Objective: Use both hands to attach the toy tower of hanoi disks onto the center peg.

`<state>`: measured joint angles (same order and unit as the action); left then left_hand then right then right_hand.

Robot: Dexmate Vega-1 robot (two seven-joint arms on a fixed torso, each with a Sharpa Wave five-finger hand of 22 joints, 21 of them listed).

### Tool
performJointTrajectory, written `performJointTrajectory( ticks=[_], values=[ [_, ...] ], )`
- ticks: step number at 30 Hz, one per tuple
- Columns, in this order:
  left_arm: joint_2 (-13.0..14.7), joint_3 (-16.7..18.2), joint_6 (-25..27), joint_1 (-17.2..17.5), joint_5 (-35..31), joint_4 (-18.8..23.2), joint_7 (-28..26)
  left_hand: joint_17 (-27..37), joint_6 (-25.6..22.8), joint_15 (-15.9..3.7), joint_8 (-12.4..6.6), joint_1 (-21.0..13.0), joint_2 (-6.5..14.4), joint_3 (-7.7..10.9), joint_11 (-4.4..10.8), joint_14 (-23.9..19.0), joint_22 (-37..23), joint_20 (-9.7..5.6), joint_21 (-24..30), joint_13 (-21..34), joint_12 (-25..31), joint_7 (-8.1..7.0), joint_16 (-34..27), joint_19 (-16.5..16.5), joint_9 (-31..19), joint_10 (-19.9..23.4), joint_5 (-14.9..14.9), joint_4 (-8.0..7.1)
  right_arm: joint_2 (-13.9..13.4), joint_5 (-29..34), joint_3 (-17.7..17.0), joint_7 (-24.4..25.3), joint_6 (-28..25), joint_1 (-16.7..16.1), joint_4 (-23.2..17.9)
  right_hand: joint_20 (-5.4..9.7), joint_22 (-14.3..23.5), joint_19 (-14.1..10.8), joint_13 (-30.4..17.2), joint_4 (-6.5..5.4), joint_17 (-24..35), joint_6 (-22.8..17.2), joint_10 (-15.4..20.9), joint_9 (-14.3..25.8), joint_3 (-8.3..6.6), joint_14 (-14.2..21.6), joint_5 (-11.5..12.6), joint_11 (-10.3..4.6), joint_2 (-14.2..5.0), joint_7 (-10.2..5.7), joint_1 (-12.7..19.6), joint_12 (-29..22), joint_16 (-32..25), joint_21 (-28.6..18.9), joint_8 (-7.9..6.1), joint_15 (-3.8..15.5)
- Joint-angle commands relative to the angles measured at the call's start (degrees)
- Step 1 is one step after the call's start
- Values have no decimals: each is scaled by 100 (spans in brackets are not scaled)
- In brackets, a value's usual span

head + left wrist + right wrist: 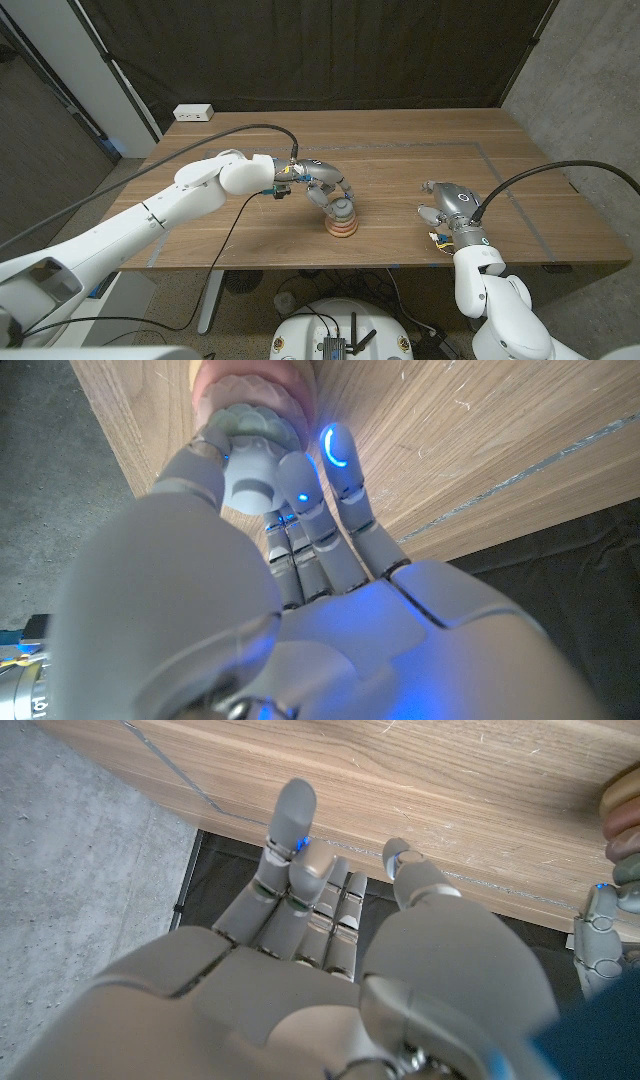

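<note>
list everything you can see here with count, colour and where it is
toy tower of hanoi stack: one, pinkish, orange and grey-green disks piled up, middle of the table under the left hand
wooden table: one, brown, spanning the scene, with a thin taped line near its far and right edges
power strip: one, white, far left corner of the table
curtain: one, dark, behind the table
cables: several, black, running along the left and right arms
left hand: one, grey, its fingers around the top of the stack
right hand: one, grey, over the table's right part, holding nothing, fingers apart
</note>
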<state>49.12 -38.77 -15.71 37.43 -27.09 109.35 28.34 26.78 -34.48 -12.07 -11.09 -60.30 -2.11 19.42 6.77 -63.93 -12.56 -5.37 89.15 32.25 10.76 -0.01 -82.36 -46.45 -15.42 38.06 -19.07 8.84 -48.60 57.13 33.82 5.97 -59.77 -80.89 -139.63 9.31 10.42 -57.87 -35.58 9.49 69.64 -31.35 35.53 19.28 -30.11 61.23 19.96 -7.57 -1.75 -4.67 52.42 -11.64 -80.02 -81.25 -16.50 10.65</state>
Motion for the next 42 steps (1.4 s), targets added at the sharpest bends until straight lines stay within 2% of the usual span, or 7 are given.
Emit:
performJointTrajectory(
  ticks=[1,9,16,24,35,42],
  values=[
    [4,-77,-125,-134,-61,-6,214,-61,209,-52,46,149,-44,-104,130,45,3,-643,-41,-33,-28,22,64,66,6,-39,-25,-34,-77,-236,-6,146,-28,-4,-42,330,3,-50,-8,-11,35,-63,38,18,-40,61,35,29,15,15,-24,-1,-46,1,-2,185],
    [24,-53,-103,-116,-125,84,257,-166,637,-50,84,424,-144,-245,11,132,54,-639,-98,-86,-60,81,151,171,40,-535,8,-85,-156,-320,27,235,-101,-25,-101,331,5,-75,-4,-12,44,-87,66,20,-40,89,36,23,9,16,-25,-9,-68,-6,-11,186],
    [47,-21,10,-71,-179,192,288,-192,953,-49,101,503,-179,-293,-83,188,86,-644,-130,-115,-71,167,181,247,70,-898,18,-73,-231,-414,45,326,-135,-50,-143,332,5,-96,-6,-10,51,-89,67,20,-41,112,37,30,6,11,-23,-9,-88,-10,-10,186],
    [110,25,76,-17,-212,320,325,-231,1253,-46,83,681,-246,-380,-189,361,123,-629,-218,-153,-50,210,256,441,116,-1234,53,-98,-343,-398,194,145,-379,50,-233,329,4,-114,-10,-13,65,-33,14,20,-35,145,38,25,18,1,-38,11,-123,-11,16,183],
    [280,343,296,302,-46,505,-32,-237,1243,-48,5,723,-173,-378,-232,486,117,-644,-223,-178,37,223,293,520,149,-1211,60,-99,-477,-570,231,216,-441,96,-280,328,1,-111,-4,-24,70,18,-30,13,-21,155,36,34,49,-4,-82,25,-145,-1,48,180],
    [410,510,474,507,79,597,-203,-198,1164,-48,-39,687,-120,-355,-186,477,110,-649,-195,-194,87,213,256,502,166,-1115,53,-70,-582,-633,288,212,-507,170,-325,330,-1,-109,-1,-25,43,50,-43,7,-19,123,36,47,62,1,-100,25,-122,7,69,181]
  ],
)
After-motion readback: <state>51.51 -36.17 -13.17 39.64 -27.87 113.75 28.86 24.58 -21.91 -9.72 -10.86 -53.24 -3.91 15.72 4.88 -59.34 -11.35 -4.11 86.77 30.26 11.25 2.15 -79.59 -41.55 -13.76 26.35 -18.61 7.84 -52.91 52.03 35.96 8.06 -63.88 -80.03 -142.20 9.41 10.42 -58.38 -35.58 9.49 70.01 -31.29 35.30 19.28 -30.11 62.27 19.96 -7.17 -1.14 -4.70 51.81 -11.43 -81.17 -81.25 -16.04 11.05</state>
